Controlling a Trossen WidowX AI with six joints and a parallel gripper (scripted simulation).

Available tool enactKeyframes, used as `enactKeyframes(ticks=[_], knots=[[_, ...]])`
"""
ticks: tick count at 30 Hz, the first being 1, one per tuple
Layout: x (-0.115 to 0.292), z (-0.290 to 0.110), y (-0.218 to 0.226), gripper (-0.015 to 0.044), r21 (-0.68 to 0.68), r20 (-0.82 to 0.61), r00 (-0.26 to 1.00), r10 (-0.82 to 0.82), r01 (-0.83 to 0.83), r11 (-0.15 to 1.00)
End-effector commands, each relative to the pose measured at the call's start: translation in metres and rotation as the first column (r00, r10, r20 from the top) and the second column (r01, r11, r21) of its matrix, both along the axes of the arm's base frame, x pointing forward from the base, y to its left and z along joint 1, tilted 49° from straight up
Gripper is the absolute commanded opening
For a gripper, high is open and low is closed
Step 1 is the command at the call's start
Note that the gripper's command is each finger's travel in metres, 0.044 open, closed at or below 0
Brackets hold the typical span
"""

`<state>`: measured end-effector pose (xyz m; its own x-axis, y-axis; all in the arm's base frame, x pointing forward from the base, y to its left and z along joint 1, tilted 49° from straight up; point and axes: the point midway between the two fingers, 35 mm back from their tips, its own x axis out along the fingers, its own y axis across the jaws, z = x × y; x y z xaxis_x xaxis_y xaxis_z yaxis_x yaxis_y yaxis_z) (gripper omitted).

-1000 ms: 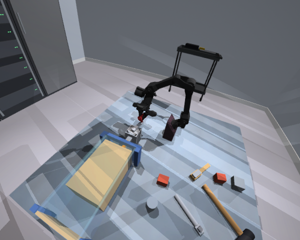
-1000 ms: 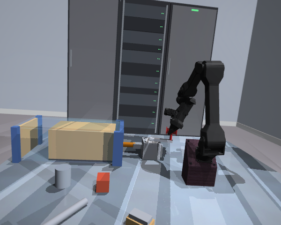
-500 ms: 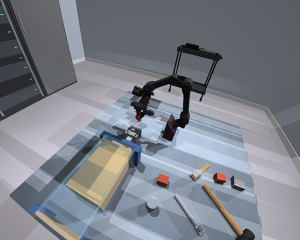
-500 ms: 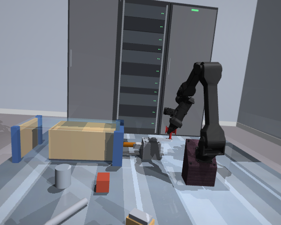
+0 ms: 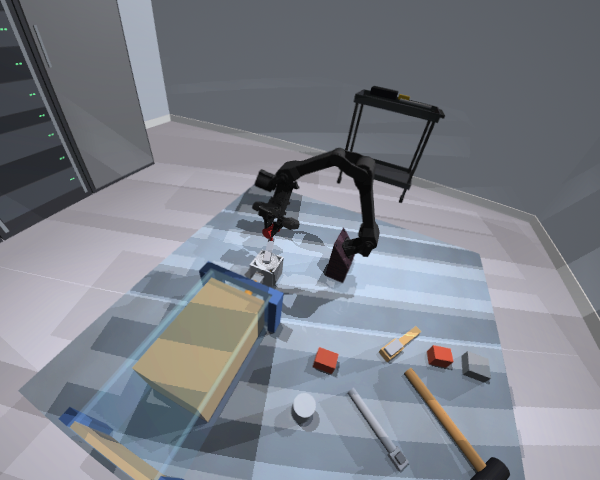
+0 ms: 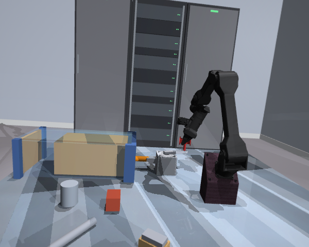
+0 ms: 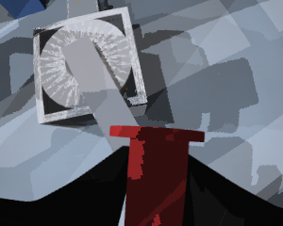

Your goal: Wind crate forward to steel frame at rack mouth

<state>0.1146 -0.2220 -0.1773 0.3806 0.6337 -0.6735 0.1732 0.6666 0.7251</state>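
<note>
My gripper (image 5: 270, 231) (image 6: 186, 141) (image 7: 151, 156) is shut on the red grip (image 5: 268, 234) (image 6: 184, 145) (image 7: 158, 183) of the winch handle. The handle's grey arm (image 6: 169, 152) (image 7: 99, 85) runs from the grip to the top of the grey winch (image 5: 265, 266) (image 6: 165, 165) (image 7: 133, 51). An orange strap (image 5: 248, 292) (image 6: 141, 158) leads from the winch into the cubby. The tan crate (image 5: 202, 346) (image 6: 88, 156) sits flat under the clear panels. Its front lies close behind the blue frame (image 5: 274, 310) (image 6: 131, 162); I cannot tell whether they touch.
On the bench lie two red blocks (image 5: 325, 360) (image 5: 439, 355), a grey cube (image 5: 476, 365), a grey cylinder (image 5: 304, 405) (image 6: 69, 193), a grey bar (image 5: 378, 428), a wooden block (image 5: 399, 345) and a hammer (image 5: 445, 418). The arm's dark base (image 5: 339, 255) (image 6: 218, 183) stands right of the winch.
</note>
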Motion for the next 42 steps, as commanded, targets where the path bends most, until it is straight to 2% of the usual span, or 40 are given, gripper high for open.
enactKeyframes(ticks=[1,42], knots=[[0.007,-0.009,-0.007,0.0000,-0.021,0.012,1.000,0.002,-0.002,1.000],[0.042,-0.032,-0.028,0.0000,-0.023,0.016,1.000,0.002,-0.002,1.000]])
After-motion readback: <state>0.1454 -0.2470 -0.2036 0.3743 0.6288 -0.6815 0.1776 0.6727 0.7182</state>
